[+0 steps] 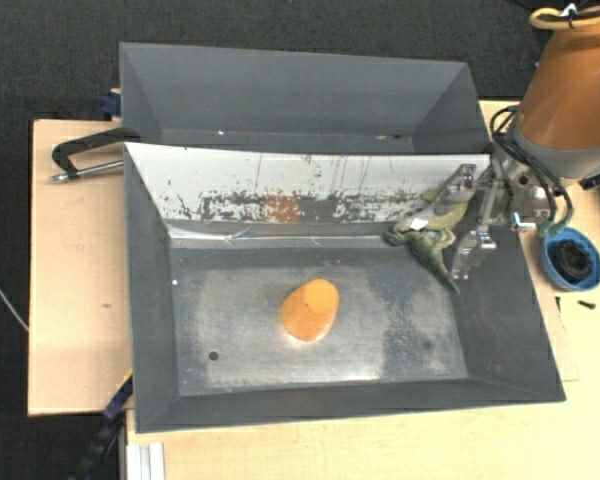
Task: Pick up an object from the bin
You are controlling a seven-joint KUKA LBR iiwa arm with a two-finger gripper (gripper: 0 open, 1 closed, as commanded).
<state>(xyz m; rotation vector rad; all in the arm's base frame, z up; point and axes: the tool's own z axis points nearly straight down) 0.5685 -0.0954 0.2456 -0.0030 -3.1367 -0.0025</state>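
Bin [330, 408], grey metal, front wall nearest. Item one: orange oval lump [310, 310], flat on the floor near centre, untouched. Item two: olive-green limp thing [420, 236], at 2 o'clock, hanging clear of the floor because my gripper [460, 256] is clamped on it. I judge the grasp made, lift-out not yet finished.

Orange oval lump, smooth and rounded [311, 310]: left of the claw [452, 258] and lower in view, well apart from it. Small dark speck [214, 356]: farther left of the claw again. Pale wooden desk [380, 453]: beneath, farther from the camera than the claw.
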